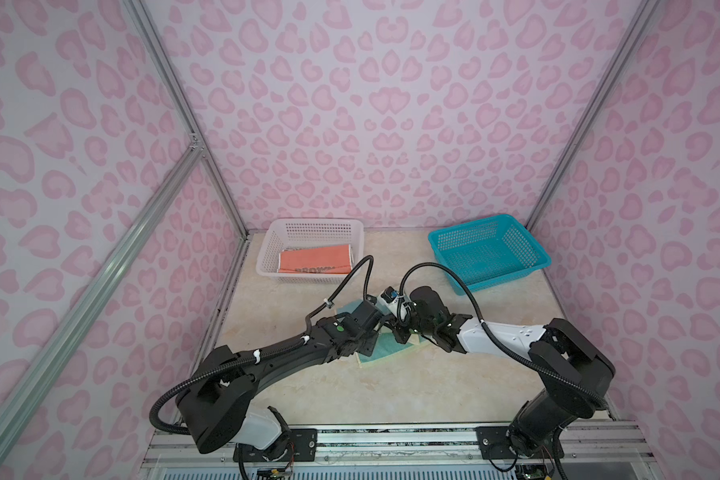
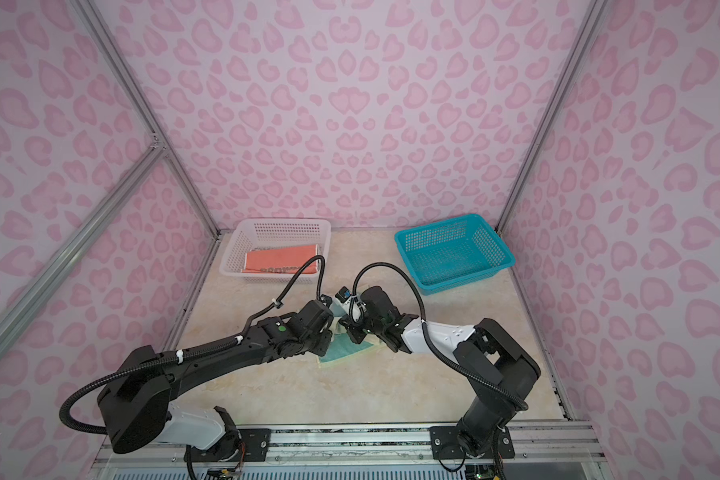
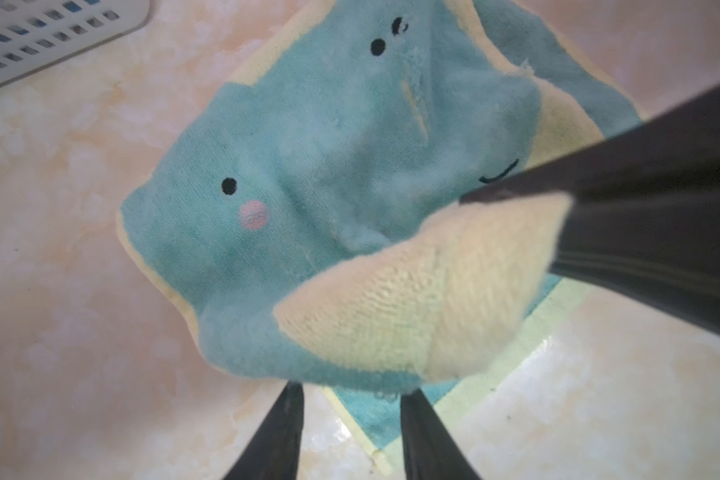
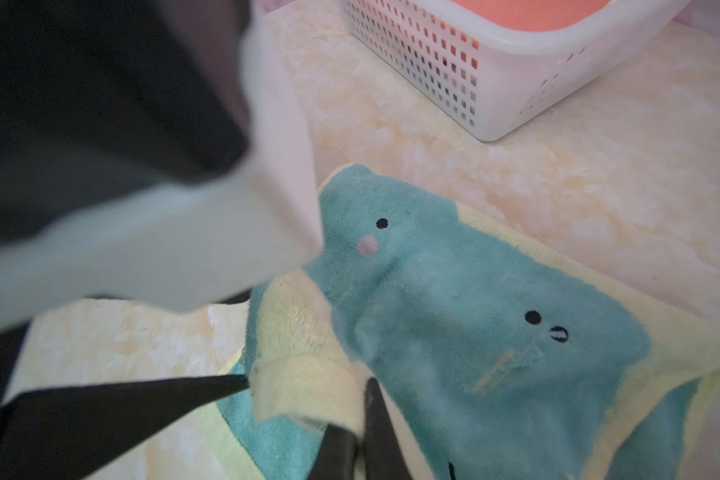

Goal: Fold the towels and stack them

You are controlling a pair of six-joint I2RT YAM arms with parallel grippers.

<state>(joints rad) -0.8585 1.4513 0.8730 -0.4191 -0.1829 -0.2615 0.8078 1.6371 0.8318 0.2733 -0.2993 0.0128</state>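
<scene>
The left arm (image 1: pixel 275 357) is stretching low over the table (image 1: pixel 391 395) toward 1 o'clock. The right arm (image 1: pixel 499 338) is reaching toward 10 o'clock, and the two wrists are nearly meeting at the centre.

The left gripper (image 3: pixel 350 392) is standing with its fingers apart and is holding nothing; the cloth is lying just in front of its tips. The right gripper (image 4: pixel 362 415) is pinching tight a raised pale-yellow corner of the teal towel (image 4: pixel 495 291). This towel is lying at the table's centre, partly folded over itself.

The wrist views are showing us its stitched face, with black dot eyes and a pink cheek; in both top views the arms are hiding most of it. Only the top views are showing the teal basket (image 1: pixel 466 226) at 1 o'clock.

We are counting two baskets, the other being the white basket (image 1: pixel 316 224) at 11 o'clock. We are counting two towels: the orange towel (image 1: pixel 314 259) is lying folded inside the white basket.
</scene>
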